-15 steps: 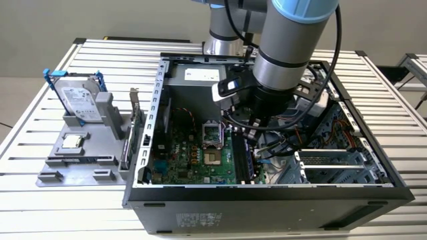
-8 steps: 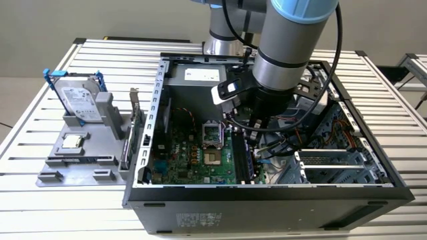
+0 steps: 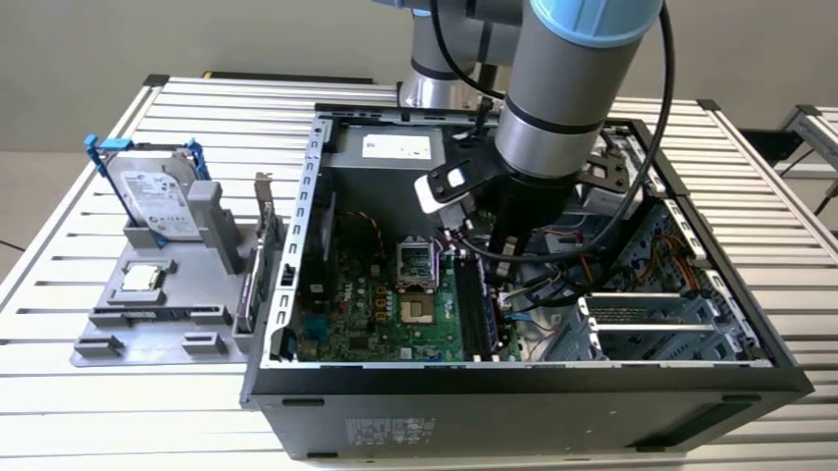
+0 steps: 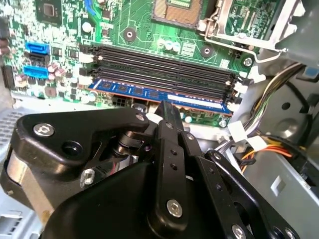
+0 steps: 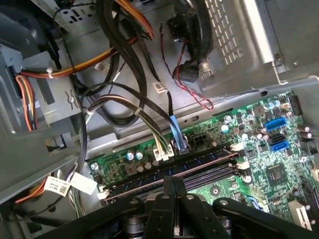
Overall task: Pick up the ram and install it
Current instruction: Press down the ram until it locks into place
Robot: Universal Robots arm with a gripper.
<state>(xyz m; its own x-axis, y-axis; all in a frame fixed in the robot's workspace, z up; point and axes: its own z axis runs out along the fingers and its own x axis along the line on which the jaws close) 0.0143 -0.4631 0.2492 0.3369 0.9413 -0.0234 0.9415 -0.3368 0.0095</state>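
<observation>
The ram [image 4: 164,95] is seen lying along the outermost memory slot [image 4: 164,74], apparently seated. The gripper [image 4: 167,115] is held closed just above it, grasping nothing. The pressing-home step is judged in hand; firm, even downward pressure is called for.

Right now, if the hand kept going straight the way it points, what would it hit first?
Most likely the ram, the blue stick lying along the black memory slots on the motherboard, directly ahead of the hand. Whether they already touch is unclear.
</observation>
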